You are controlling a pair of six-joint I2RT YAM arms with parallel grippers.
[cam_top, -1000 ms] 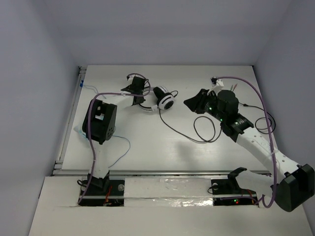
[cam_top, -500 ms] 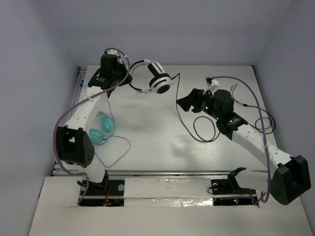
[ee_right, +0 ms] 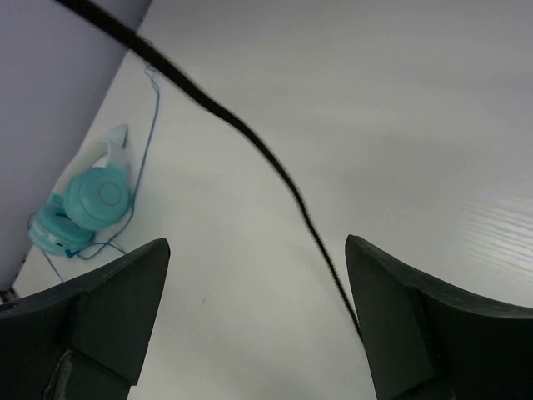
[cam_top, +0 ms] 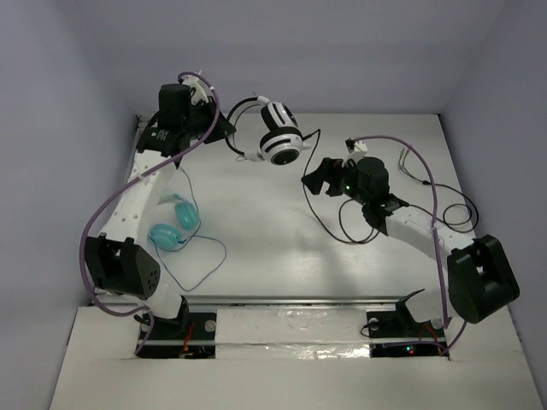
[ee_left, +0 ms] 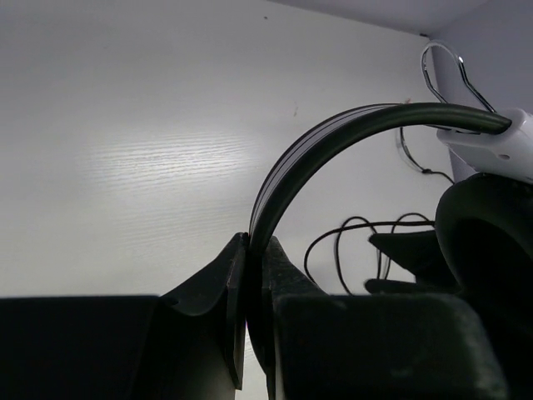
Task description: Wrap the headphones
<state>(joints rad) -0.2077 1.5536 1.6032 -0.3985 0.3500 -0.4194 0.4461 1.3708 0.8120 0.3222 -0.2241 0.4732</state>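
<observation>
The headphones (cam_top: 280,141), white earcups with black bands, hang above the far middle of the table. My left gripper (cam_top: 229,137) is shut on their headband (ee_left: 333,142), which arcs up out of the jaws (ee_left: 254,250) to an earcup (ee_left: 491,242). Their thin black cable (cam_top: 320,213) drops from the earcup, loops on the table and trails right. My right gripper (cam_top: 312,182) hovers just right of the hanging cable, open. In the right wrist view the cable (ee_right: 250,137) runs between the spread fingers (ee_right: 256,243), close to the right finger and untouched.
Teal headphones (cam_top: 171,226) with a thin pale cord lie on the left side of the table, also in the right wrist view (ee_right: 96,200). Purple robot cables (cam_top: 427,184) arc over both arms. Walls close in at the back and sides.
The left arm has stretched out and carried the headphones up and toward the back. The right gripper has opened wide and shifted a little to the left.
</observation>
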